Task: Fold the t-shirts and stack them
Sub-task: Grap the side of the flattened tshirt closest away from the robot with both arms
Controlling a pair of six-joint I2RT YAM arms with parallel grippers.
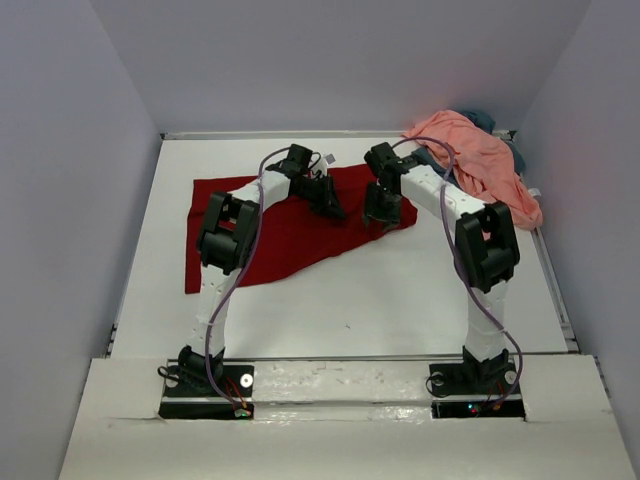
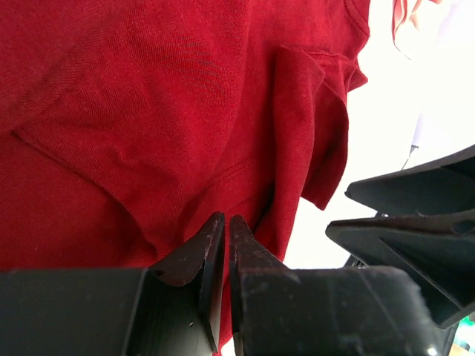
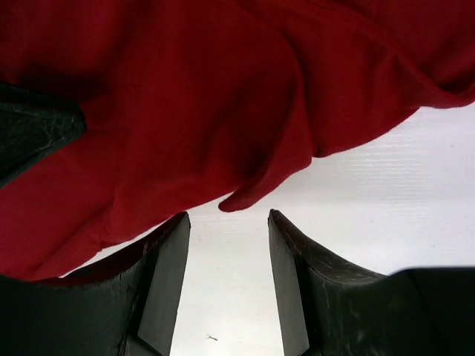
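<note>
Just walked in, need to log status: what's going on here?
A two-armed robot is working on the dark red t-shirt, which lies partly spread on the table. The left gripper is shut, seemingly pinching its cloth; the right gripper hangs open over the shirt's edge. The salmon pink t-shirt and the blue-grey t-shirt lie heaped in the far right corner.

We see a plain dark red t-shirt (image 1: 285,240), a plain salmon pink t-shirt (image 1: 480,165), a slate blue-grey t-shirt (image 1: 487,119), a white table (image 1: 400,290), pale grey-lilac walls (image 1: 350,60), white arms (image 1: 440,195) with black joints, and a black left gripper (image 2: 226,216) and right gripper (image 3: 228,213).
</note>
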